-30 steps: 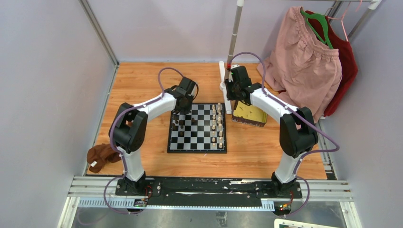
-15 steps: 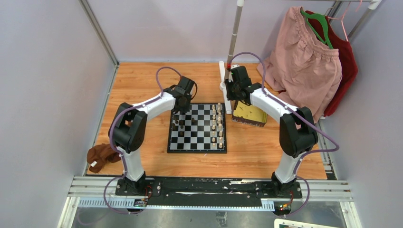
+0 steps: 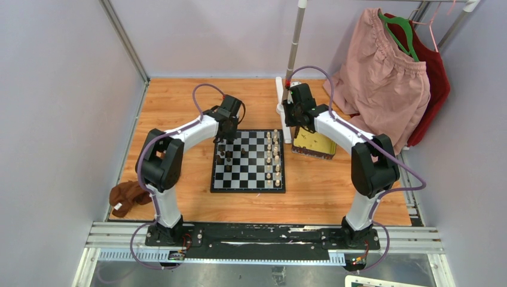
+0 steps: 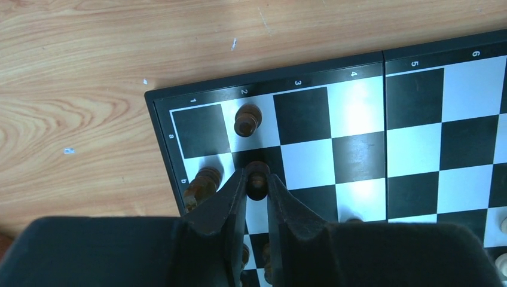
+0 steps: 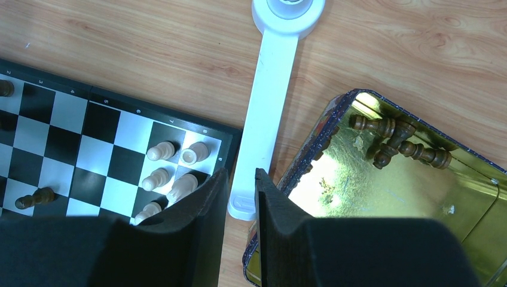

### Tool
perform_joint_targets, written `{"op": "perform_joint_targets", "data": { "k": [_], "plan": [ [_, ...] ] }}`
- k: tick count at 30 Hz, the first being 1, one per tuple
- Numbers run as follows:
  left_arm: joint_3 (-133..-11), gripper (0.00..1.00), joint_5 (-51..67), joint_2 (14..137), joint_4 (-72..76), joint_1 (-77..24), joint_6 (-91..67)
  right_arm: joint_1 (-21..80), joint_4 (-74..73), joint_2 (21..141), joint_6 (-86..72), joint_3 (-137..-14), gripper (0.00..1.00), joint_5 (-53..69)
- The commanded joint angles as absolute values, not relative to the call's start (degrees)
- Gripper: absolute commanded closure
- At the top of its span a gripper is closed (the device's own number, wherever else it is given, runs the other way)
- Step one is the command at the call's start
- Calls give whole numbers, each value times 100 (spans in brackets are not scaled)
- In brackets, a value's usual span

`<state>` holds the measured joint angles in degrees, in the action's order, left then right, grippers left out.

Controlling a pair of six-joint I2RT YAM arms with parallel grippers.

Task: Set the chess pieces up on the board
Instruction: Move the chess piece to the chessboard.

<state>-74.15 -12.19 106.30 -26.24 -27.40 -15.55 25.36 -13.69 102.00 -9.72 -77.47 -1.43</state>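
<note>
Board (image 4: pixel 412 149): 1-6, a-b | left end effector (image 4: pixel 257 177) grips dark piece (image 4: pixel 258 170) | right end effector (image 5: pixel 241 174) parted

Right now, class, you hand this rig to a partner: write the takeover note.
Left gripper: shut on a dark piece near the board's corner.
Right gripper: open, empty, between board and gold tray.
Done: cream pieces stand along the board's right side; a few placed dark pieces on its left.
To do: loose dark pieces lie in the tray, not yet placed.
</note>
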Motion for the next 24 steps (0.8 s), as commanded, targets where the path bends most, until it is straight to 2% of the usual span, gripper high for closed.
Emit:
{"op": "perform_joint_targets", "data": {
  "k": [1, 24],
  "plan": [
    [-7391, 76, -1136, 10512, -2542, -2724, -1616, 2470, -1353, 10259, -1069, -7848, 72, -88],
    [-7506, 66, -1425, 10021, -2614, -2725, -1617, 2476, -1387, 10180, -1085, -7845, 72, 101]
  ]
}}
